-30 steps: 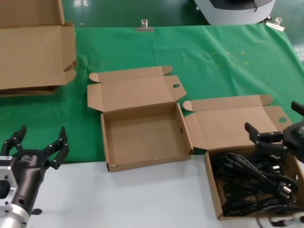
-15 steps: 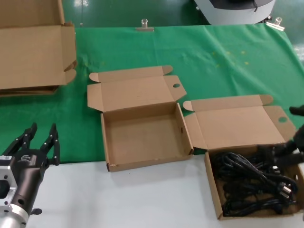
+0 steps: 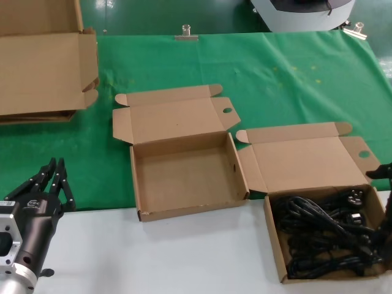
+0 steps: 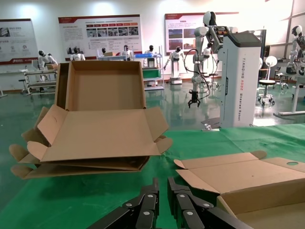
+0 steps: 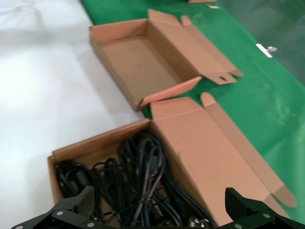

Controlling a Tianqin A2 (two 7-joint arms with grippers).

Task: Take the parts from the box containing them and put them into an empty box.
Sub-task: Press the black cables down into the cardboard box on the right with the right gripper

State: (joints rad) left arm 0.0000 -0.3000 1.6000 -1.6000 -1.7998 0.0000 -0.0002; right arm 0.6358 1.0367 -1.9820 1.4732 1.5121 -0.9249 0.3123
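Right claw (image 5: 157, 212) spread wide, over parts (image 5: 138, 181)

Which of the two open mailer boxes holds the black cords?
The box containing them, on the robot's right beside the right gripper; power cords fill it. The empty box sits mid-table.

you had the empty box (image 3: 184, 177) near the middle of the table (image 3: 184, 257), its lid laid back toward the far edge. just to its right, nearer the front right corner, sat the box containing the parts (image 3: 309, 165), and the power cords (image 3: 324, 236) lay coiled inside it. open cardboard boxes (image 3: 43, 67) were stacked at the far left corner. the left gripper (image 3: 46, 187) hung over the front left edge, the right gripper (image 3: 383, 202) at the right edge beside the cords.
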